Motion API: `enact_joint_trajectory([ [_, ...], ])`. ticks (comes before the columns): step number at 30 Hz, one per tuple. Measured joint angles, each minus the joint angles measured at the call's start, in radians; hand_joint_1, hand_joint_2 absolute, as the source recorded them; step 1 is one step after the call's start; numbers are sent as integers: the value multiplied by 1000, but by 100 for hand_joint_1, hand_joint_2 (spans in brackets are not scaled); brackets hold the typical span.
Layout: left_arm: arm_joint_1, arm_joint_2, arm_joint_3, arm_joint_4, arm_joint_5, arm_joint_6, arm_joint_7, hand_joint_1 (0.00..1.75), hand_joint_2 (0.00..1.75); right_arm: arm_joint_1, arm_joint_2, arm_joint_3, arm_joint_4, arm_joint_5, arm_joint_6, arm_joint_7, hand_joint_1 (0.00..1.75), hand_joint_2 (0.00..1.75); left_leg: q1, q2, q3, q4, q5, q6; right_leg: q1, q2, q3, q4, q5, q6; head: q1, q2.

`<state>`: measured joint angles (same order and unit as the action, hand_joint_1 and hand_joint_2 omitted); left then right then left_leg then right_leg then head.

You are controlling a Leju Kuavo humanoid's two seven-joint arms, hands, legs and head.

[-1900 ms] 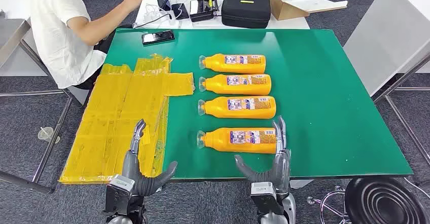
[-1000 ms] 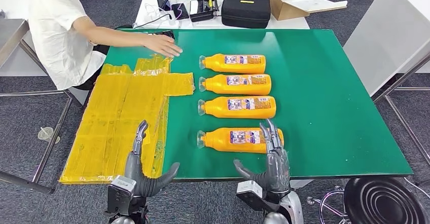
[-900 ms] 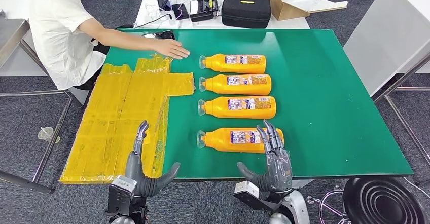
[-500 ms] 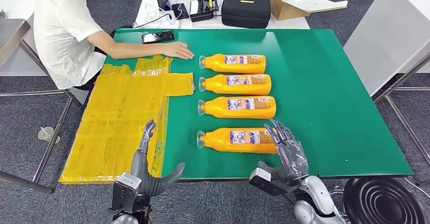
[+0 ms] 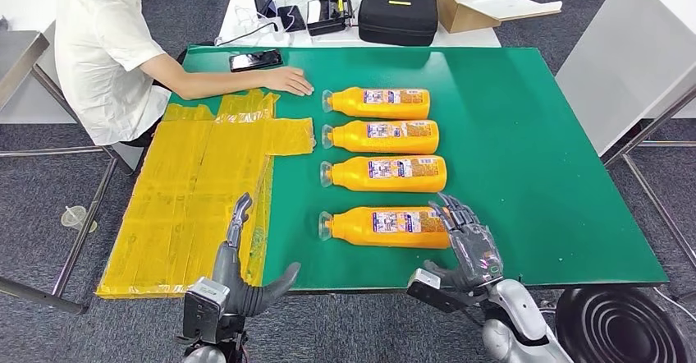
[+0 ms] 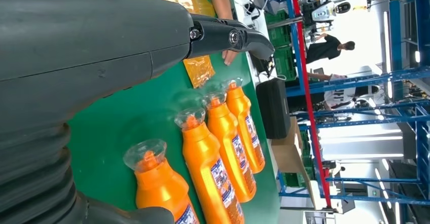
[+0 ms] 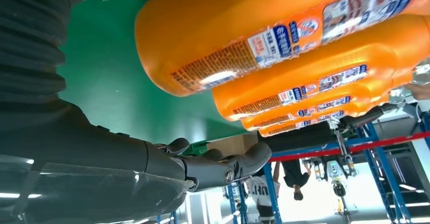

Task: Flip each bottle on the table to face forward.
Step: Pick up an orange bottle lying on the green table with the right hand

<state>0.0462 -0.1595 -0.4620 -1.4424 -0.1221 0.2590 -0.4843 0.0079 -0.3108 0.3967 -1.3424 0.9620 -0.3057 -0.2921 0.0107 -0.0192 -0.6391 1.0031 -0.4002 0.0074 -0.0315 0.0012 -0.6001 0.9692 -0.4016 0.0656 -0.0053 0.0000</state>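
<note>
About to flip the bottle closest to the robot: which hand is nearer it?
Right. The right hand is at the base end of the nearest bottle, fingers open. The left hand hangs off its cap end, over the table edge.

A phone (image 5: 256, 59) is being kept at eleven o'clock on the green table (image 5: 533, 166), a person's hand (image 5: 289, 81) resting beside it; yellow sheets (image 5: 197, 190) are spread at nine o'clock, a black case (image 5: 398, 16) lying at twelve.

Four orange plastic bottles with clear caps lie flat in a column on the green table, caps pointing left, printed labels up; farthest (image 5: 377, 103); second (image 5: 381, 136); third (image 5: 383, 173); nearest (image 5: 382, 227), its base possibly touching fingers.
</note>
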Motion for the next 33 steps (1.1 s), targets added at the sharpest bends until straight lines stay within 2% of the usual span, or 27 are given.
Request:
enact_joint_trajectory([
  [12, -4, -13, -1, 0, 25, 6, -1, 0, 175, -183, 2, 37, 121, -50, 126, 2, 0, 175, 0, 1, 1, 0, 1, 0, 0, 0, 1, 0, 0, 0, 0, 0],
  [23, -36, -25, -10, 20, 52, -7, -4, 0, 175, -346, 109, 146, 365, -70, 141, -11, 0, 175, 0, 0, 1, 0, 1, 0, 0, 0, 1, 0, 0, 0, 0, 0],
  [33, -41, -30, -13, 40, 59, -8, -6, 0, 175, -369, 152, 203, 443, -75, 143, -24, 0, 175, 0, -1, 1, 0, 1, 0, 0, 0, 1, 0, 0, 0, 0, 0],
])
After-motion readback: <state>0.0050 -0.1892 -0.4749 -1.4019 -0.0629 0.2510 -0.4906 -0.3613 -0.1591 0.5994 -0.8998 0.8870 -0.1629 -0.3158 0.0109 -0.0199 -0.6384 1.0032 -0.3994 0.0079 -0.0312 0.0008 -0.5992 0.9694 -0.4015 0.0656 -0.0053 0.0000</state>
